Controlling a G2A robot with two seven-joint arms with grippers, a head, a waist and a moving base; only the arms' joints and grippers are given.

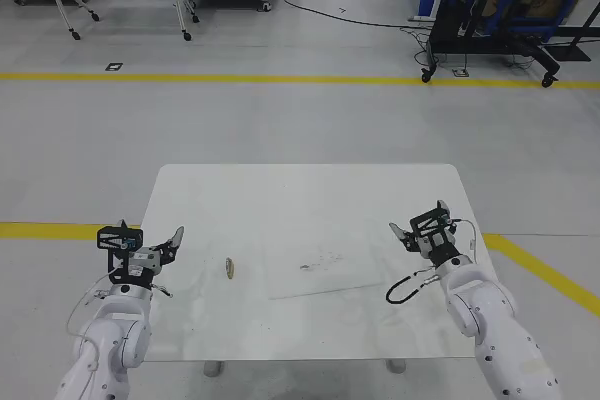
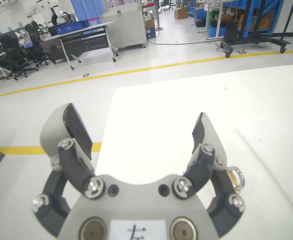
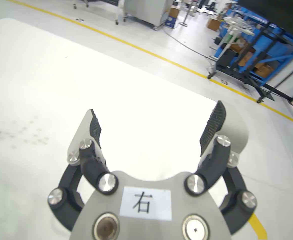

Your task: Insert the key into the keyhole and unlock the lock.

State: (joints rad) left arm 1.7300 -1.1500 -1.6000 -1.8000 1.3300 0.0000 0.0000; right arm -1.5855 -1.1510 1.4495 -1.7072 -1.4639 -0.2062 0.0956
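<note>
Lock (image 1: 229,267) beside spread left pincer (image 2: 136,116), not touching; right pincer (image 3: 156,111) spread, well apart.

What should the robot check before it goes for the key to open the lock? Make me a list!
1. Left claw open and empty: ok.
2. Right claw open and empty: ok.
3. Lock lying free on the table, close to the left claw: ok.
4. Key found: cannot tell. A small dark mark on the table might be it, but it is too small to name.
5. Keyhole turned where a claw can get at it: cannot tell. The lock is partly hidden behind the left claw's finger.
</note>
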